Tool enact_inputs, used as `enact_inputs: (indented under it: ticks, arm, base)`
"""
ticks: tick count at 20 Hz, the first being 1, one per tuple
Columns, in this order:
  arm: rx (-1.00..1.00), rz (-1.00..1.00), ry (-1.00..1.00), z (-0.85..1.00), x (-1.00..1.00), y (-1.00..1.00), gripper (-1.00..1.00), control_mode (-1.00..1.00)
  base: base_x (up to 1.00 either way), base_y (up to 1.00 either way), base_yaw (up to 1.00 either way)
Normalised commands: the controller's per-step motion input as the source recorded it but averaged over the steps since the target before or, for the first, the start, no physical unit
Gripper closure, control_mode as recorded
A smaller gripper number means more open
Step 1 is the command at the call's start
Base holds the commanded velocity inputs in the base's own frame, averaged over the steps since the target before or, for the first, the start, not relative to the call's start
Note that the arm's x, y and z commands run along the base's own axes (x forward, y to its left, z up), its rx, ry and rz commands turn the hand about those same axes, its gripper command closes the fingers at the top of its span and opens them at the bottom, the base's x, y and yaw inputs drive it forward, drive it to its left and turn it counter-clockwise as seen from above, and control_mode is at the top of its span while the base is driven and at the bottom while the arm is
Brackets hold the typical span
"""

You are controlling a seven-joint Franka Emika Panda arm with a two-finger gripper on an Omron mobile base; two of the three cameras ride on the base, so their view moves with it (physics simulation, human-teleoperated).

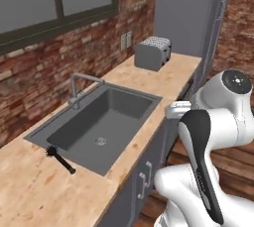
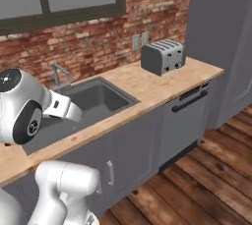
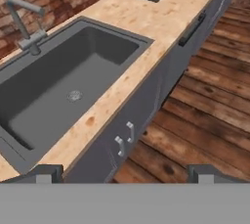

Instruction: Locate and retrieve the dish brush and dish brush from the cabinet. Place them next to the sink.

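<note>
Gripper (image 3: 125,173) fully open and empty above the desk (image 3: 146,17) front edge, sink (image 3: 58,81) ahead-left; black dish brush (image 1: 59,157) already lies beside the sink, so next: fetch the second from the cabinet.

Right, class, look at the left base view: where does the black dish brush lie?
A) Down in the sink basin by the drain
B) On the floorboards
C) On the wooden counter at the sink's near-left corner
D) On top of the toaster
C: the black dish brush lies on the counter beside the sink corner, outside the basin.
</note>
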Motion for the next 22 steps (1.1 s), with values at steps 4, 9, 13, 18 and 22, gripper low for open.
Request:
enact_inputs:
  ticks: [4, 9, 13, 18, 22]
  arm:
    - [0.0, 0.0, 0.0, 0.0, 0.0, 0.0, -1.0, 1.0]
    - [0.0, 0.0, 0.0, 0.0, 0.0, 0.0, -1.0, 1.0]
    - [0.0, 0.0, 0.0, 0.0, 0.0, 0.0, -1.0, 1.0]
    - [0.0, 0.0, 0.0, 0.0, 0.0, 0.0, -1.0, 1.0]
    - [0.0, 0.0, 0.0, 0.0, 0.0, 0.0, -1.0, 1.0]
  base:
    - [0.0, 0.0, -0.48]
    - [0.0, 0.0, -0.47]
    - [0.0, 0.0, -0.47]
    - [0.0, 0.0, -0.47]
    - [0.0, 0.0, -0.46]
